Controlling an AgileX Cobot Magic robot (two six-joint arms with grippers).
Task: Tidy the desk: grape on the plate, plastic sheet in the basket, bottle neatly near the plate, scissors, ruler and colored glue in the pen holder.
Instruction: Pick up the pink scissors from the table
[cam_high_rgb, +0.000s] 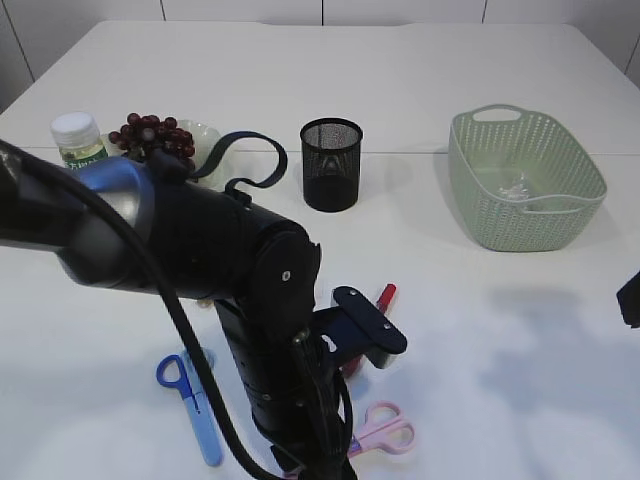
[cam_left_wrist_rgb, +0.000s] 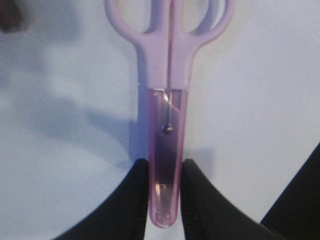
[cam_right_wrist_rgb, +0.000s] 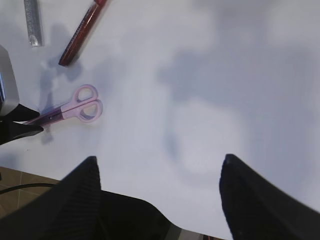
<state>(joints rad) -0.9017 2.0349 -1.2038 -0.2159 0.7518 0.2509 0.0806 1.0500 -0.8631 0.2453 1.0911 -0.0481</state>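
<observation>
Grapes (cam_high_rgb: 152, 133) plated far left, bottle (cam_high_rgb: 78, 139) beside them. My left gripper (cam_left_wrist_rgb: 164, 187) pinches pink scissors (cam_left_wrist_rgb: 167, 75) near edge; right gripper (cam_right_wrist_rgb: 157, 172) wide, empty. Pen holder (cam_high_rgb: 331, 164) still awaits blue scissors (cam_high_rgb: 192, 400), red glue (cam_high_rgb: 385, 297).

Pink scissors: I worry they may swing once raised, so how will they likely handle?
The pink scissors look stiff and light. The left gripper clamps only the sheathed blade tip, so the heavier handles may droop or pivot. The glossy plastic sheath could slip.
</observation>
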